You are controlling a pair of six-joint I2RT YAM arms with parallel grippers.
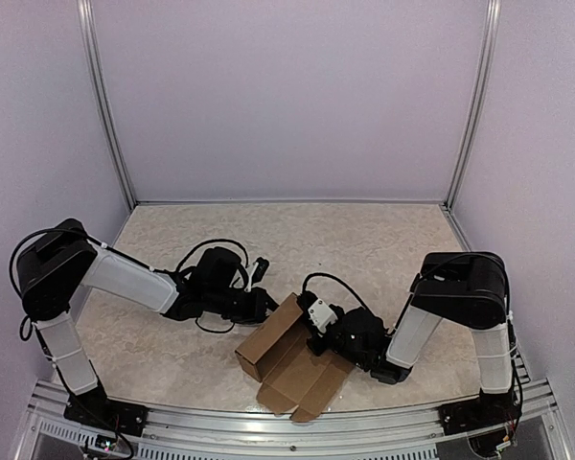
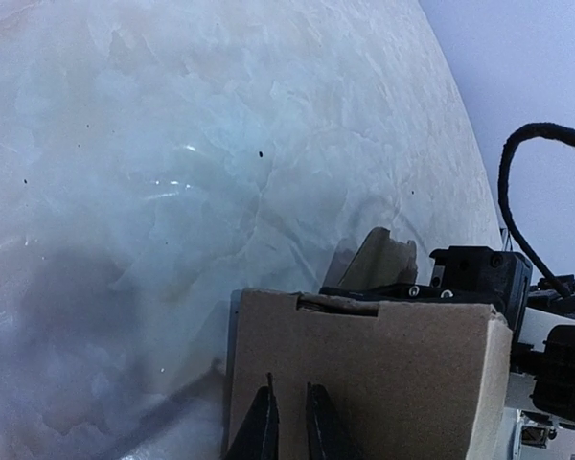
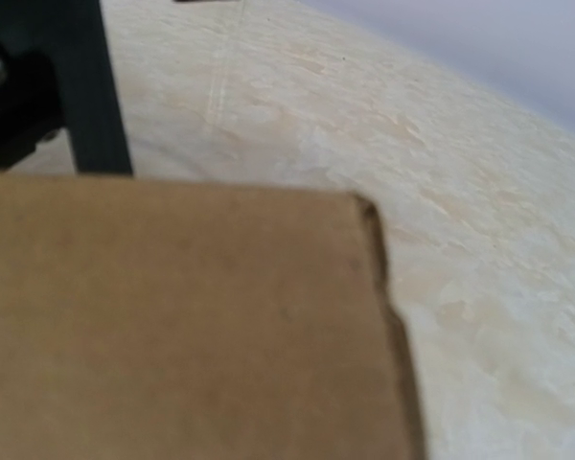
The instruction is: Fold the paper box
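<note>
Top external view: the rail carrying both arm bases lies nearest the lens. Beyond it, the paper box rests on the table between the two arms, close to the near edge. It is partly formed: a raised rectangular body points away from the rail, and open flaps lie flat toward it. The left gripper meets the far left end of the body. The right gripper sits against its right side.

Left wrist view: the left gripper shows two dark fingers nearly together, with a narrow slit between them, in front of a brown panel of the paper box. Whether cardboard is pinched in that slit cannot be told. The right gripper is visible behind the panel's top edge, beside an upright tab. Its jaw state cannot be told.

Right wrist view: a blurred panel of the paper box fills the lower frame. No fingers of this arm are visible. A dark bar stands beyond the panel's top edge.

Procedure, as judged: brace the body with one gripper. Press the next flap along its crease with the other. Apply slow, even force so the walls stay square and the carton does not slide.
</note>
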